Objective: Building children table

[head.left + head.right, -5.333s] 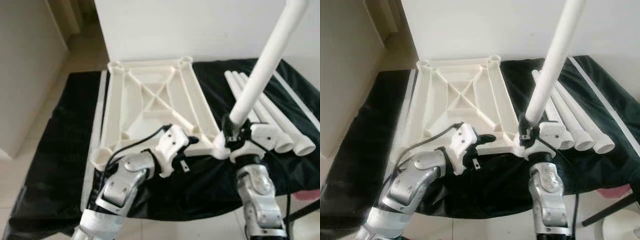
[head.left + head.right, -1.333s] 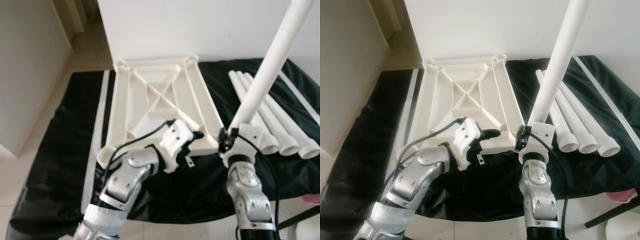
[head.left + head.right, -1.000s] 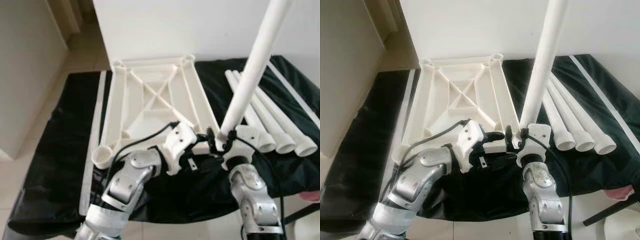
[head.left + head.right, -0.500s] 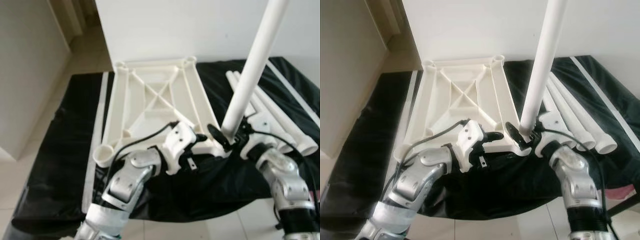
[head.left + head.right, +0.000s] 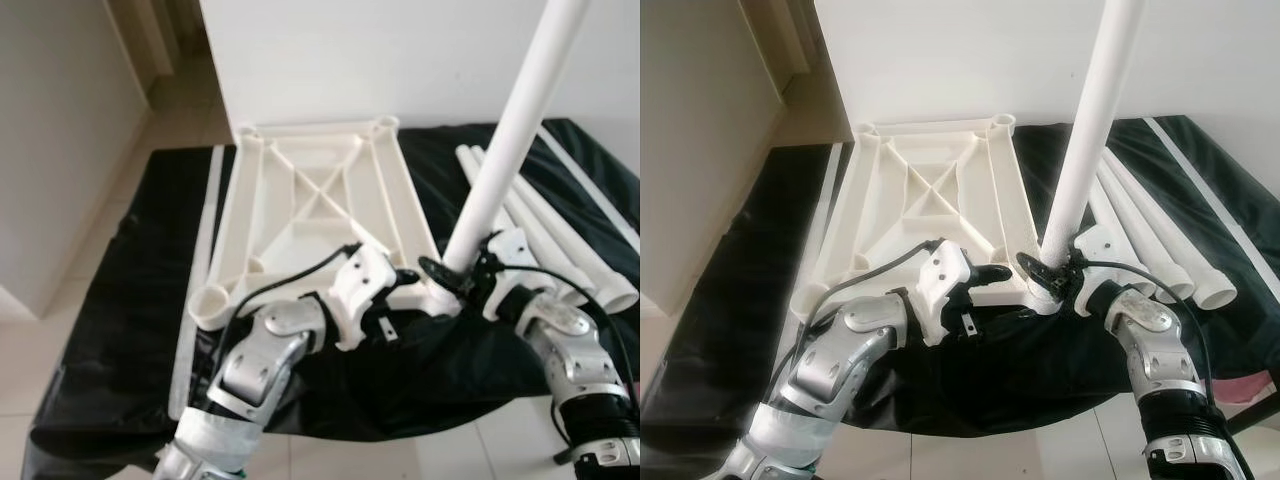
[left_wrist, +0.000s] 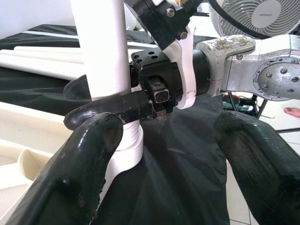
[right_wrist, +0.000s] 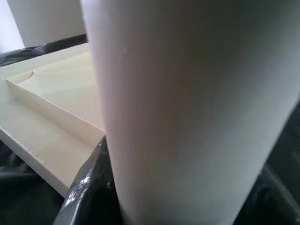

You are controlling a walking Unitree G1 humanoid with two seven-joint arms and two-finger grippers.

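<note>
The white table top (image 5: 310,200) lies upside down on a black sheet (image 5: 130,300). One white leg (image 5: 510,140) stands nearly upright in the near right corner socket (image 6: 129,145). My right gripper (image 5: 450,275) is shut on the leg's base, just above the socket. In the right wrist view the leg (image 7: 187,93) stands very close, with the table top (image 7: 56,93) behind it. My left gripper (image 5: 402,290) is open at the table top's front edge, just left of that socket. One of its fingers (image 6: 70,178) is near the socket collar.
Three spare white legs (image 5: 560,240) lie side by side on the sheet to the right. A thin white strip (image 5: 195,280) runs along the table top's left side. A white wall rises behind, tile floor lies to the left, and a fan (image 6: 267,16) stands nearby.
My right forearm has swung out to the right around the leg's base, still shut on it. The left gripper has stayed at the front edge. The camera shifted slightly.
</note>
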